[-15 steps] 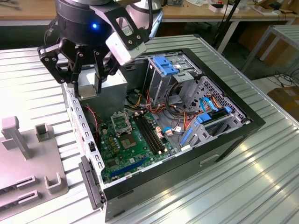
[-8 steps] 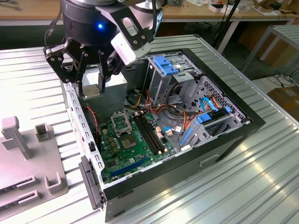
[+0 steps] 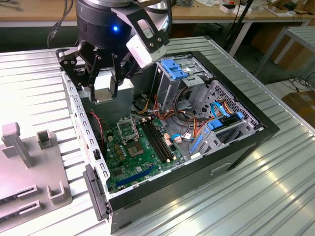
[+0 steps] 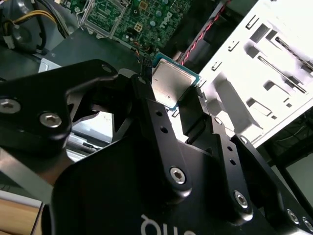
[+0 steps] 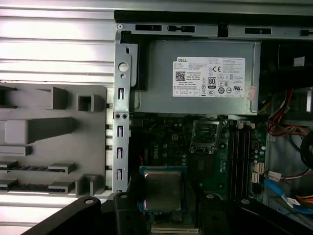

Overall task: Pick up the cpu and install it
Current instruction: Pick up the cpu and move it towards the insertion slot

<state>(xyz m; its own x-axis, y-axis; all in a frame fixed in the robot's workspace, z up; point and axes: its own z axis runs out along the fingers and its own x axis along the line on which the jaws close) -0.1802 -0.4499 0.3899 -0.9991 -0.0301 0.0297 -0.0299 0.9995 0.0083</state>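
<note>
A robotics lab or workshop: an opened computer case [image 3: 187, 179] on a ribbed metal table [image 3: 275, 189], wooden workbenches [image 3: 34, 12] behind.

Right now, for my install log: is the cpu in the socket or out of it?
Out. The claw grips the cpu over the open case, apart from the socket, whose frame looks empty.

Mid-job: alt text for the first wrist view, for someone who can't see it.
The black pincer grips a thin silvery square cpu with a greenish rim; beyond it lies the green motherboard inside an open computer case. The metal-framed socket sits on that board, between the cpu and a grey power supply box. A grey fixture tray lies outside the case.
</note>
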